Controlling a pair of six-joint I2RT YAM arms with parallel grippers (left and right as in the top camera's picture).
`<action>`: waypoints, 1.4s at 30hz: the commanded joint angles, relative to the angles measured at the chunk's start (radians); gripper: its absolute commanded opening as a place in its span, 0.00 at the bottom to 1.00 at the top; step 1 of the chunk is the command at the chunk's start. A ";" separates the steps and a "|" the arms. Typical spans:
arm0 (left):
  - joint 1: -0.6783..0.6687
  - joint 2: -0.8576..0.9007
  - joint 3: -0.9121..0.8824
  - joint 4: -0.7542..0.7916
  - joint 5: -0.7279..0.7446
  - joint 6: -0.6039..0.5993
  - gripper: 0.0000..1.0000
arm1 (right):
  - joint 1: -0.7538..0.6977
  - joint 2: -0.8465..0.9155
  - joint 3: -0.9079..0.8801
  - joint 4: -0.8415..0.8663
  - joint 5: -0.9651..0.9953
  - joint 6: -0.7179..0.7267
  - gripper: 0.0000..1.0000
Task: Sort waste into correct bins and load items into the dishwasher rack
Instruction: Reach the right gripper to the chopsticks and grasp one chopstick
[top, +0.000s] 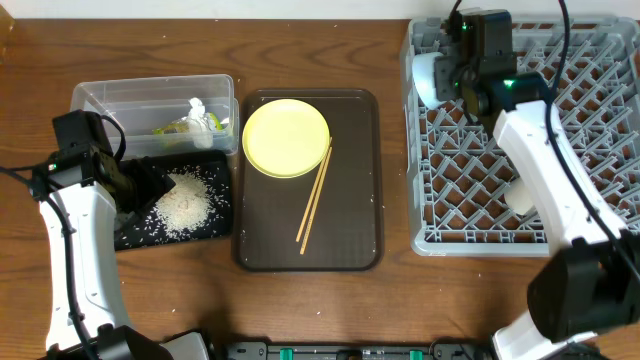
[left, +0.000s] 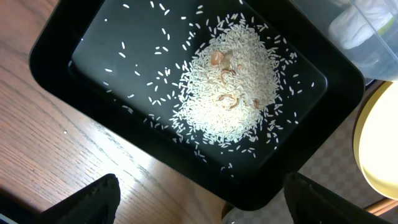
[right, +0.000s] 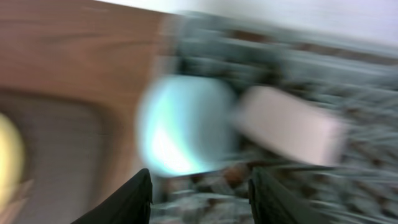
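Observation:
The clear tub (top: 100, 95) holds the green-yellow wrapper (top: 180, 127) and white tissue (top: 200, 108). Rice (top: 185, 200) lies heaped in the black tray (top: 135, 237); it also shows in the left wrist view (left: 230, 81). My left gripper (left: 199, 186) is open and empty over that tray's (left: 56, 43) near edge. The yellow plate (top: 285, 137) and chopsticks (top: 315, 195) lie on the brown serving tray (top: 350, 230). The light blue bowl (top: 425, 78) stands at the grey rack's (top: 600, 130) far left corner. My right gripper (right: 200, 180) is open just above the bowl (right: 183, 134); this view is blurred.
A white bowl (top: 522, 195) sits in the rack, partly hidden under my right arm. A pale blurred object (right: 289, 124) lies beside the blue bowl in the rack. The tub's corner (left: 373, 37) and the plate's rim (left: 379, 149) border the black tray.

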 joint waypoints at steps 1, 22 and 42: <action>0.004 -0.008 0.005 -0.003 -0.002 -0.013 0.87 | 0.071 0.019 0.001 -0.055 -0.360 0.108 0.52; 0.004 -0.007 0.005 -0.003 -0.002 -0.013 0.87 | 0.514 0.330 -0.005 -0.252 -0.146 0.504 0.49; 0.004 -0.007 0.005 -0.003 -0.002 -0.013 0.87 | 0.547 0.428 -0.005 -0.306 -0.046 0.535 0.36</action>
